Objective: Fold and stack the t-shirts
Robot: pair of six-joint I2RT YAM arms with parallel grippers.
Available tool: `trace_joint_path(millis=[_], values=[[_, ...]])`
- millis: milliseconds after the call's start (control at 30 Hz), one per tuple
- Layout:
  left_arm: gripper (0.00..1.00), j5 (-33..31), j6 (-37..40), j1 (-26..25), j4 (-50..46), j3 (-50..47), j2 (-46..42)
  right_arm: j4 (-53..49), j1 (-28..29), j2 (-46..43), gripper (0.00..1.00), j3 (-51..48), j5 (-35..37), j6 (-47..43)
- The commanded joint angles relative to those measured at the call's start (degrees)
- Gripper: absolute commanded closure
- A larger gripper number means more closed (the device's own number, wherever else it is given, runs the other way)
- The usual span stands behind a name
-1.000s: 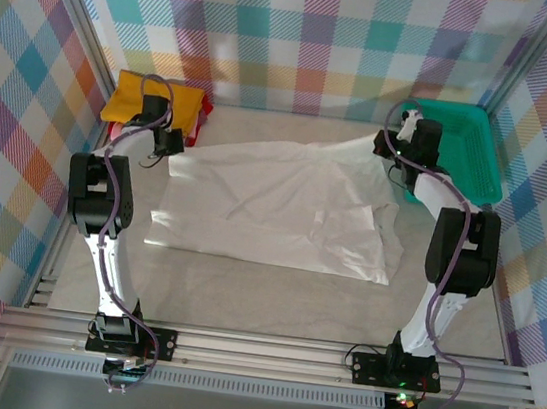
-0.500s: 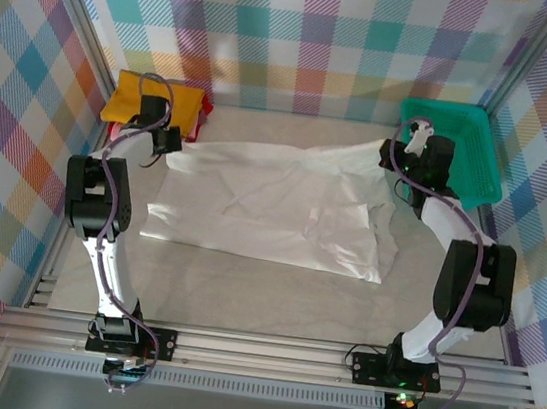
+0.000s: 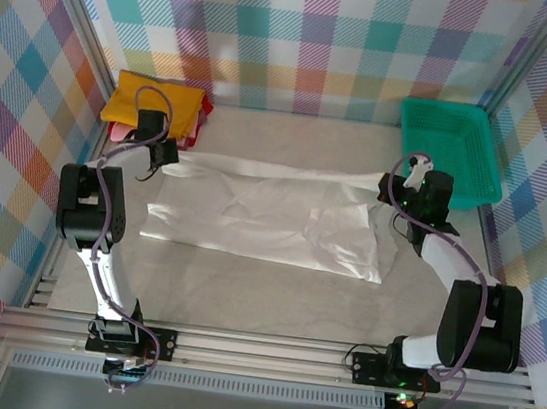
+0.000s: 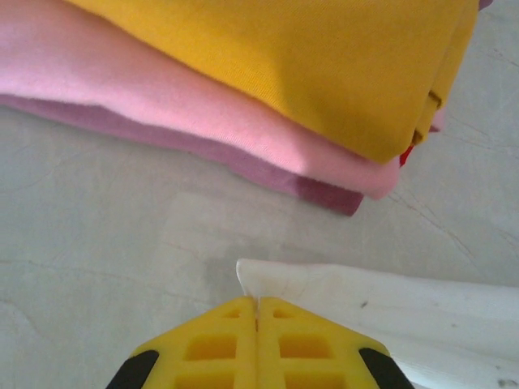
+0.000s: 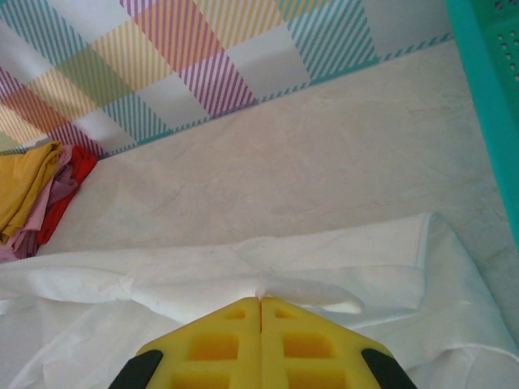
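White t-shirt stretched across counter, left gripper pinching its 9 o'clock corner, right gripper pinching its 3 o'clock corner, folded t-shirts stacked at 10 o'clock.

1. The white t-shirt lies spread mid-table, wrinkled, its far edge drawn into a straight left-to-right band.
2. Far left, a folded stack: mustard-yellow t-shirt on top, pink t-shirt beneath, red t-shirt peeking out.

Shirt between stack and basket
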Motion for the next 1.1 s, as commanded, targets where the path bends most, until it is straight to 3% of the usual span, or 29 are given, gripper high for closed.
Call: trace_joint_path(millis=[0,33,67,167,200,233,300,400,467,567,733,867,1067], values=[[0.85,-3.68,-1.43,-0.32,1.46,-3.81,-3.7,-0.26,-0.36,-2.51,1.0,-2.86,1.46,1.61],[0.71,-4.36,-1.91,-0.36,1.37,-5.26,-4.67,-1.44,-0.34,-3.08,1.0,-3.53,1.7,1.94],[0.69,-4.79,-2.29,-0.46,1.46,-6.73,-5.78,-1.95,-0.3,-3.83,1.0,-4.4,1.56,2.34],[0.63,-6.78,-4.36,-0.58,4.59,-13.48,-10.75,-4.73,-0.32,-7.21,0.86,-7.6,0.14,2.91],[0.57,-6.92,-4.55,-0.61,5.05,-15.08,-12.19,-6.23,-0.32,-8.82,0.75,-8.71,-0.03,3.19],[0.58,-7.35,-4.63,-0.69,5.06,-16.12,-13.53,-7.92,-0.25,-10.74,0.69,-9.78,0.8,3.63],[0.62,-6.46,-3.16,-0.92,4.86,-16.29,-14.63,-9.11,-0.29,-14.68,0.81,-11.67,1.15,3.29],[0.56,-5.82,-0.82,-2.27,0.5,-10.86,-13.11,-11.63,-0.33,-18.19,0.7,-10.33,1.54,3.18],[0.54,-5.75,1.17,-4.01,-1.75,-5.88,-11.23,-12.29,0.05,-17.82,0.69,-7.98,1.26,2.46],[0.47,0.35,3.98,-5.17,-4.47,2.51,-6.34,-11.22,1.08,-13.96,0.68,-3.99,0.3,1.96],[0.4,1.53,6.8,-8.37,-18.91,21.66,7.45,-15.12,5.57,-2.21,0.68,5.82,1.21,0.08],[0.32,2.38,8.13,-11.21,-21.73,26.82,12.48,-25.16,7.84,9.02,0.66,16.56,3.97,1.18],[0.32,4.72,10.27,-12.36,-24.32,28.44,16.78,-40.5,8.88,22.45,0.6,31.72,6.79,0.24]])
